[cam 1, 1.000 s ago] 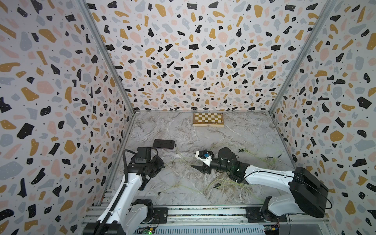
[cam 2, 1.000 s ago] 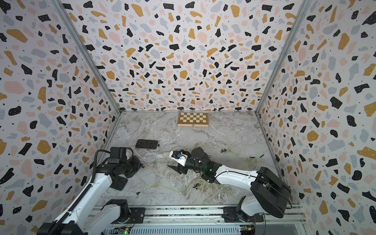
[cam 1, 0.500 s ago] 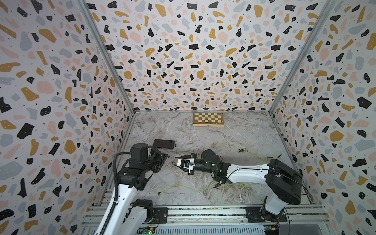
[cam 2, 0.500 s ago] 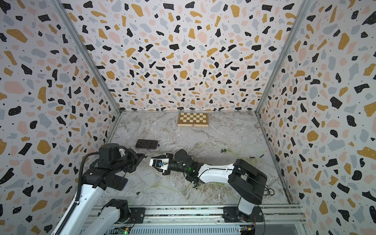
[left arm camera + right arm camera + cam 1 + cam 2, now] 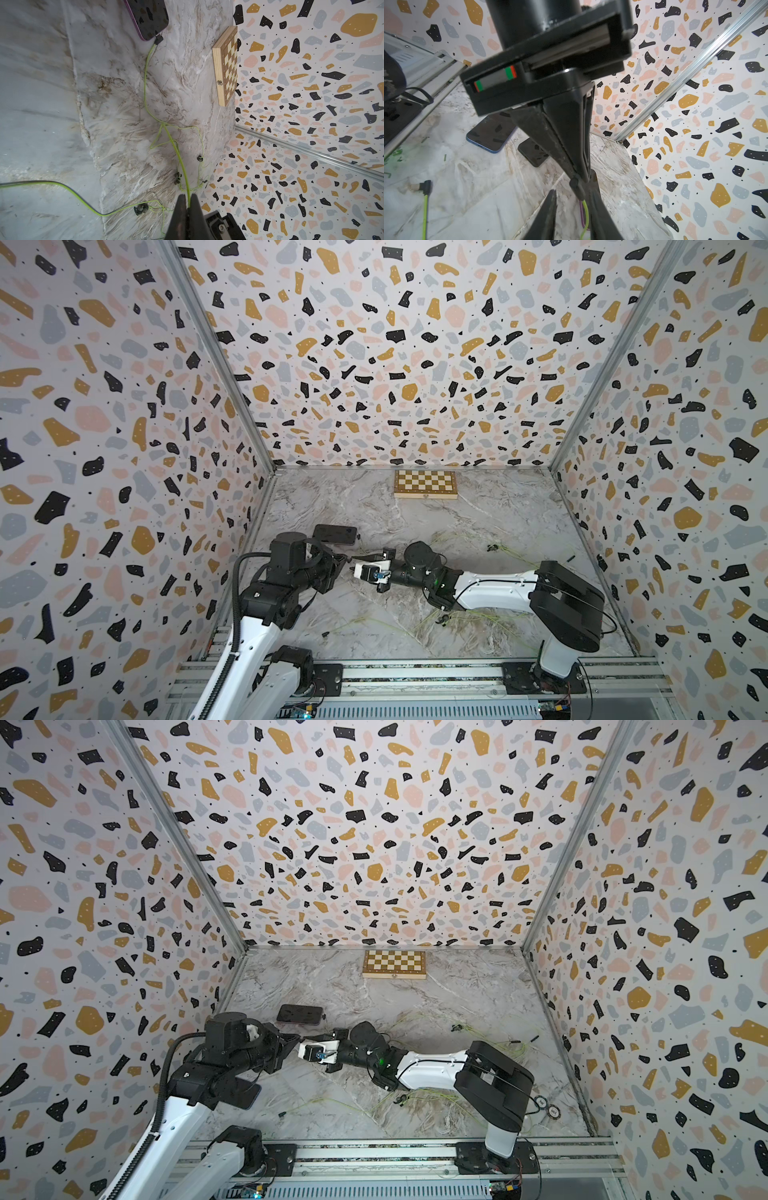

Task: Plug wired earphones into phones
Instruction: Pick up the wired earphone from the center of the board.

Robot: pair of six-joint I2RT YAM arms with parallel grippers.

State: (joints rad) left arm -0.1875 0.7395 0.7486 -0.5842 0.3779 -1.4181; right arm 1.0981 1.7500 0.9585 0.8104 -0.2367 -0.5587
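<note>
**Arm pose.**
- The left arm (image 5: 266, 605) rises from the front rail by the left wall. Its forearm bends inward and its tool points toward the middle of the table (image 5: 478, 522).
- The right arm (image 5: 490, 593) lies low, stretched from its base on the right across the table toward the left arm.
- In both top views the two tools meet tip to tip.

**Pincers.**
- The left gripper (image 5: 188, 199) is clenched on a yellow-green cable (image 5: 178, 158).
- In the right wrist view its tips pinch just behind the black plug (image 5: 576, 185), which pokes out past them.
- The right gripper (image 5: 572, 187) is released. Its fingers (image 5: 548, 216) stand apart on either side of that plug, with a clear gap on one side. You cannot tell whether the other side touches.

**Phones.**
- The purple-edged phone (image 5: 147, 16) lies flat near the left wall, beyond the left gripper, with another plug (image 5: 159, 39) seated in its end.
- The blue-edged phone (image 5: 490, 135) and the black phone (image 5: 532, 154) lie side by side below the left arm.

**Other.**
- A loose plug (image 5: 426, 184) and earbuds (image 5: 141, 208) lie on the table.
- The chessboard box (image 5: 425, 484) sits at the back wall.

**Hidden or unclear.**
- The left wrist view cuts off most of the purple-edged phone.
- The left gripper covers part of the black phone.
- In a top view the left arm hides all but one end of the blue-edged phone (image 5: 247, 1094).
- In both top views the fingers are too small for you to read.
</note>
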